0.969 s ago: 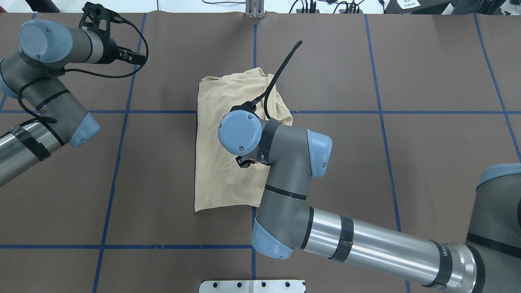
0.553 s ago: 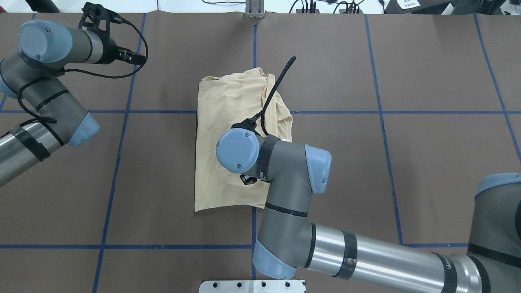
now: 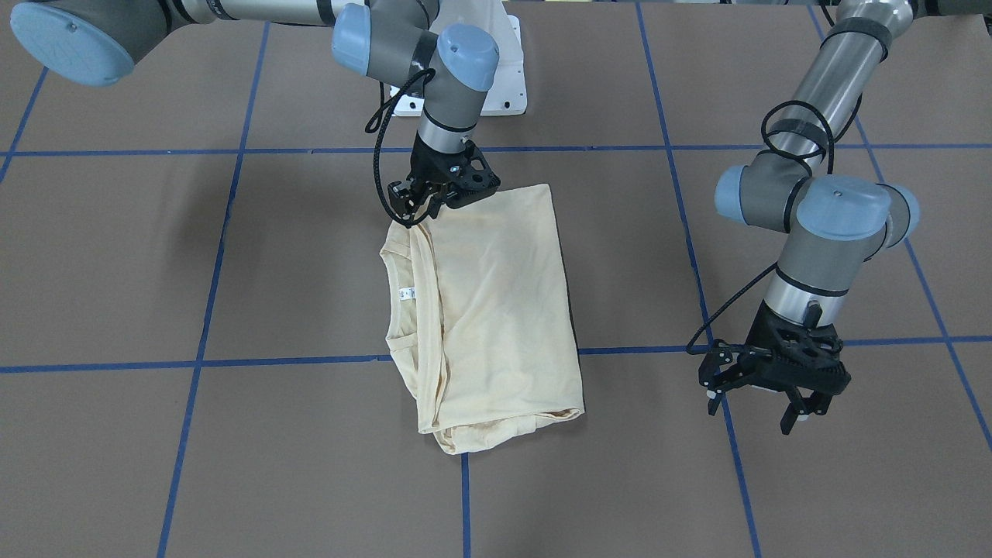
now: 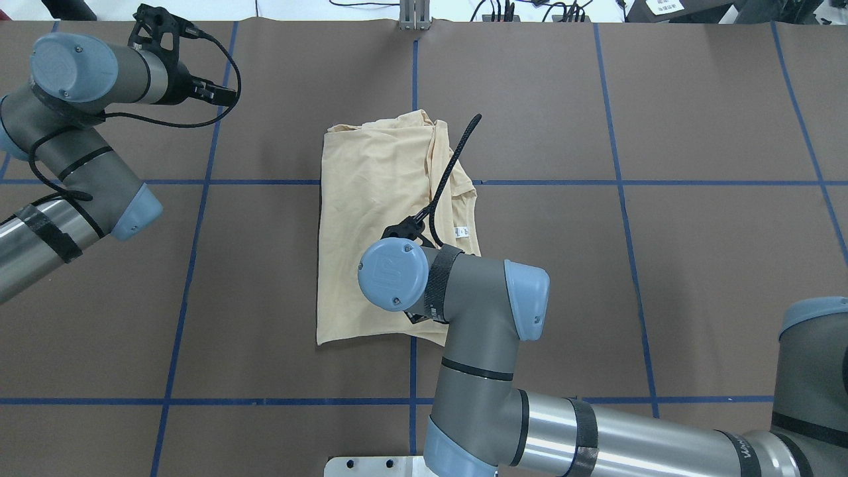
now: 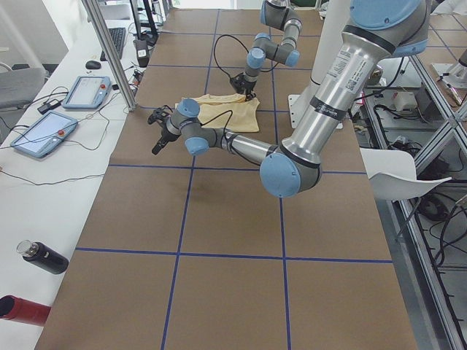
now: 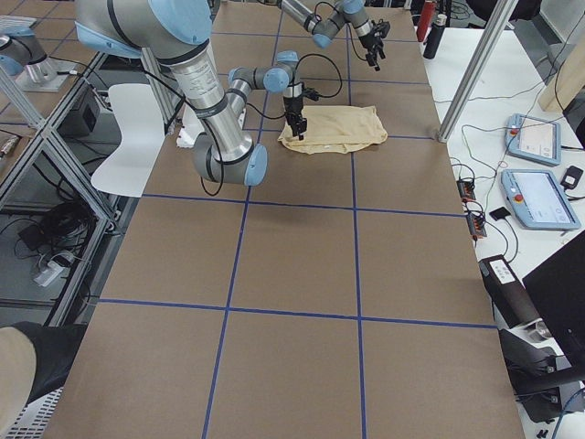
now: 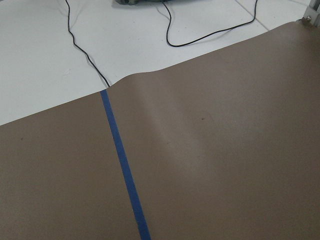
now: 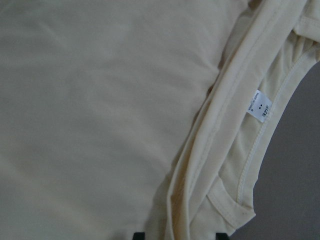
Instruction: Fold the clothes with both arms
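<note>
The clothes, one pale cream-yellow shirt [image 3: 496, 310], lie folded into a long rectangle in the middle of the table [image 4: 371, 218]. The collar and its small white neck label [image 3: 407, 293] face the robot's right. My right gripper [image 3: 434, 203] hangs low over the shirt's corner nearest the robot. In the right wrist view its two dark fingertips [image 8: 139, 235] stand apart, open, with the collar-side folded edge [image 8: 200, 165] between them. My left gripper [image 3: 763, 399] hovers open over bare table, well to the shirt's side, holding nothing.
Brown paper with blue tape lines [image 4: 199, 182] covers the table. The white pedestal base [image 3: 504, 70] stands just behind the shirt. Beyond the far edge lie cables [image 7: 85, 50]. Tablets [image 5: 87, 91] and bottles [image 5: 40, 257] sit on a side bench.
My right wrist has travelled back along the shirt toward the robot's base, uncovering the collar and label. The shirt has stayed flat. The left arm has not moved.
</note>
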`<control>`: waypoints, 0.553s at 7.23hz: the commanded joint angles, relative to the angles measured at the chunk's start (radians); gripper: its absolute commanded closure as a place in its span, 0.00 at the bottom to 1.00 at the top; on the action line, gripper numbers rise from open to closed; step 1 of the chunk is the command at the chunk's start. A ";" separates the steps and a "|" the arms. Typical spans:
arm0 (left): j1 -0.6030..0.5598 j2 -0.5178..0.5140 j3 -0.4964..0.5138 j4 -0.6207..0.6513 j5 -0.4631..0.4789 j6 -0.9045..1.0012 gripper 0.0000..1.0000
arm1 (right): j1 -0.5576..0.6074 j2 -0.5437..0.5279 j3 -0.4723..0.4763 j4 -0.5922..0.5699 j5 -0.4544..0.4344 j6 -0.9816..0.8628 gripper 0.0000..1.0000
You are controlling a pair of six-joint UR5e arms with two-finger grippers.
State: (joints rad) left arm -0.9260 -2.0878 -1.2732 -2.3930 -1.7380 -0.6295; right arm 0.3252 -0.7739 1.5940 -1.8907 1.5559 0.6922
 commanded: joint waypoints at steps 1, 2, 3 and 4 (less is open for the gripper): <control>0.001 0.000 0.000 0.000 0.000 0.001 0.00 | -0.005 -0.005 -0.003 0.002 -0.020 -0.031 0.46; 0.001 0.000 0.000 0.000 0.000 0.001 0.00 | -0.005 -0.007 -0.003 0.002 -0.022 -0.031 0.65; 0.001 0.000 0.000 0.000 0.000 0.001 0.00 | -0.005 -0.010 -0.002 0.004 -0.022 -0.031 0.90; 0.001 -0.002 0.000 0.000 0.000 0.001 0.00 | -0.005 -0.016 0.007 0.004 -0.022 -0.031 1.00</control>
State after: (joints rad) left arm -0.9251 -2.0880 -1.2732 -2.3930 -1.7380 -0.6289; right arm 0.3207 -0.7839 1.5938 -1.8874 1.5345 0.6617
